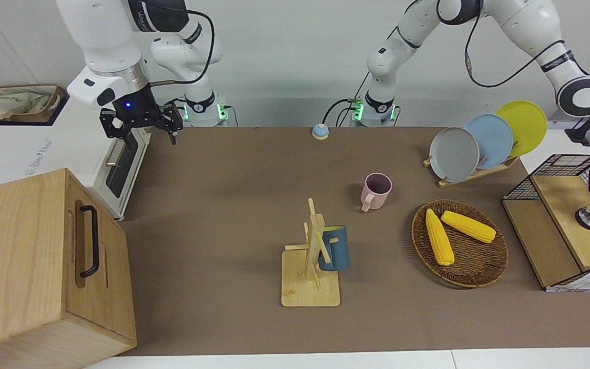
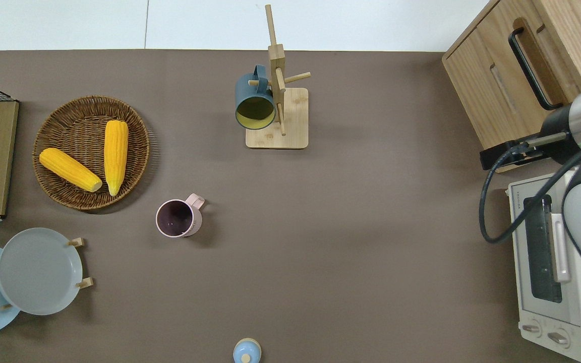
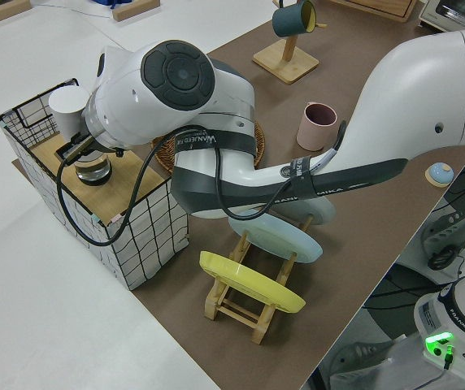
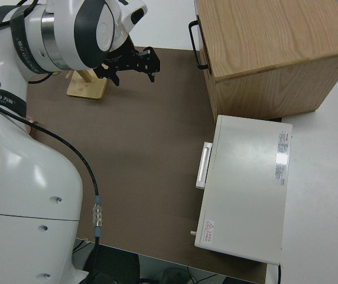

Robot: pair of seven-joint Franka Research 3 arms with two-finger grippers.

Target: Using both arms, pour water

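Pink mug [image 2: 178,218]: we see it upright on the brown worktop [image 2: 351,217], looks empty, handle pointing away from the robots.
Blue mug [image 2: 254,104]: hung by its handle on the wooden mug tree [image 2: 277,80], mouth tipped toward the robots, yellow inside.
Wicker basket [image 2: 134,132]: two corn cobs [image 2: 115,156] lying in it, toward the left arm's end of the worktop.
Plate rack [image 1: 474,174]: grey, blue and yellow plates leaning in it, nearer the robots than the basket.
Wire crate [image 3: 147,236]: wooden top, with a small glass container [image 3: 94,169] sitting on it.
Left hand [image 3: 82,148]: right down at that glass container on the crate; we honestly can't tell if the fingers are closed on it.
Right hand [image 1: 141,122]: fingers spread wide, holding nothing, up over the worktop in front of the white toaster oven [image 2: 555,282], well apart from both mugs.
Wooden cabinet [image 1: 39,266]: black handle, beside the oven, farther from the robots.
Small blue knob thing [image 1: 319,131]: on the worktop close to the arm bases.
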